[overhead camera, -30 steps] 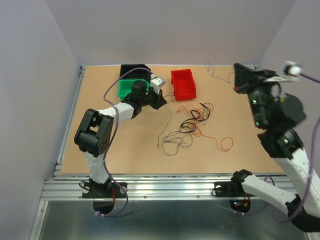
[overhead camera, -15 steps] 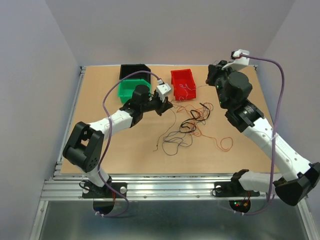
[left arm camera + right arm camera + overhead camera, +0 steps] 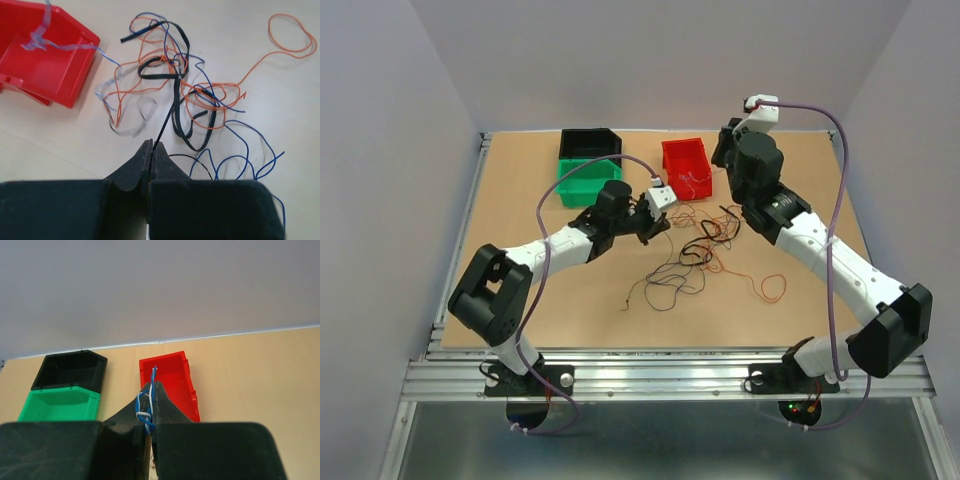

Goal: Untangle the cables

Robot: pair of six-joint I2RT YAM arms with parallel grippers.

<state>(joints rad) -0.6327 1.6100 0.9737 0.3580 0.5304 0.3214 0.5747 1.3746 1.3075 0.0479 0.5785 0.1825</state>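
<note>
The cables [image 3: 705, 243] lie tangled on the table's middle: orange, black and blue strands, with an orange loop [image 3: 772, 288] at the right. My left gripper [image 3: 660, 222] is at the tangle's left edge. In the left wrist view it [image 3: 151, 146] is shut on a thin black cable [image 3: 167, 117] that runs up into the tangle [image 3: 180, 85]. My right gripper [image 3: 722, 152] hovers by the red bin [image 3: 686, 165]. In the right wrist view it [image 3: 154, 385] is shut on a twisted blue-and-white cable [image 3: 149, 407] above the red bin [image 3: 175, 377].
A green bin [image 3: 582, 178] and a black bin [image 3: 588, 143] stand at the back left. My right gripper holds a pale blue strand [image 3: 40, 37] that hangs over the red bin. Thick lilac arm cables arc over both arms.
My right arm has swung from the far right leftward, down to the red bin. My left arm has reached from the green bin rightward to the tangle's edge.
</note>
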